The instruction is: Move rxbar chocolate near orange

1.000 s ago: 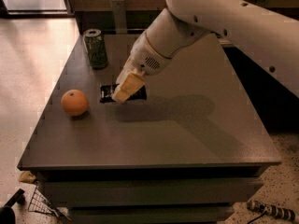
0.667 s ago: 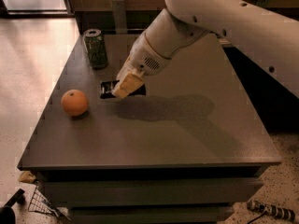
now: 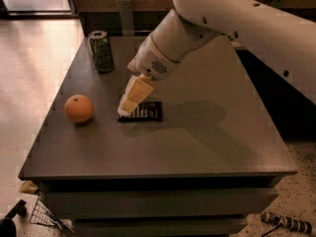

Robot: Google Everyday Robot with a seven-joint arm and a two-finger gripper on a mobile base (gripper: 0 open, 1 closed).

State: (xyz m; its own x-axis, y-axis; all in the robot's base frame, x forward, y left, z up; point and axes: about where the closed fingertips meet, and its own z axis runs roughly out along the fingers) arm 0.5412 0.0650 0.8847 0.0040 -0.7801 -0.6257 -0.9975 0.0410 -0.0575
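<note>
Camera view: the gripper (image 3: 124, 111) hangs at the left end of the rxbar chocolate (image 3: 146, 111), which lies flat on the table (image 3: 207, 152), right of the orange (image 3: 79, 108). It is not gripping the bar. The jaws are wide open, with nothing in hand.

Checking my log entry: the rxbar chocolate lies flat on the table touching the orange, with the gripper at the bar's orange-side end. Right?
Not quite. The camera view shows the rxbar chocolate flat on the table but apart from the orange, bare tabletop between; the gripper is at that end.
</note>
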